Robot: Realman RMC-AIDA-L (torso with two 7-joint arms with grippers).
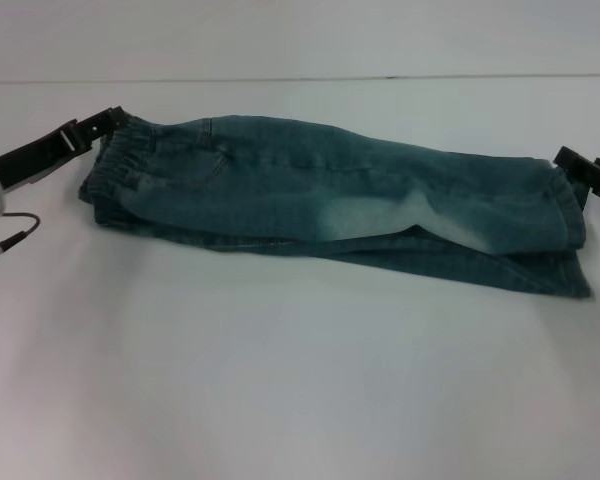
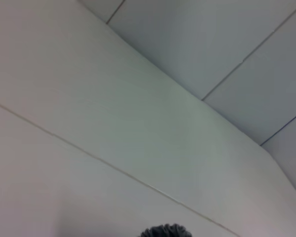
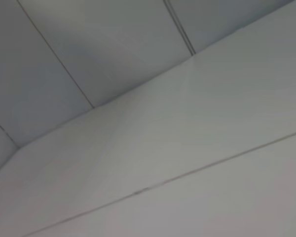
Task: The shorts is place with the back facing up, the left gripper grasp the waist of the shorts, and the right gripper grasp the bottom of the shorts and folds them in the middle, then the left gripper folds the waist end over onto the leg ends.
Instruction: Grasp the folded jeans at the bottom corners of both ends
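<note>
The shorts lie folded lengthwise on the desk. Left claw opens by the waist at 9 o'clock; right claw opens by the leg ends at 3 o'clock.

**Faded denim on a matt white surface**

The shorts are soft, washed blue denim cloth, faded pale in patches, with a gathered, ruffled waist. The surface looks smooth, matt white. The left end effector is matt black.
</note>
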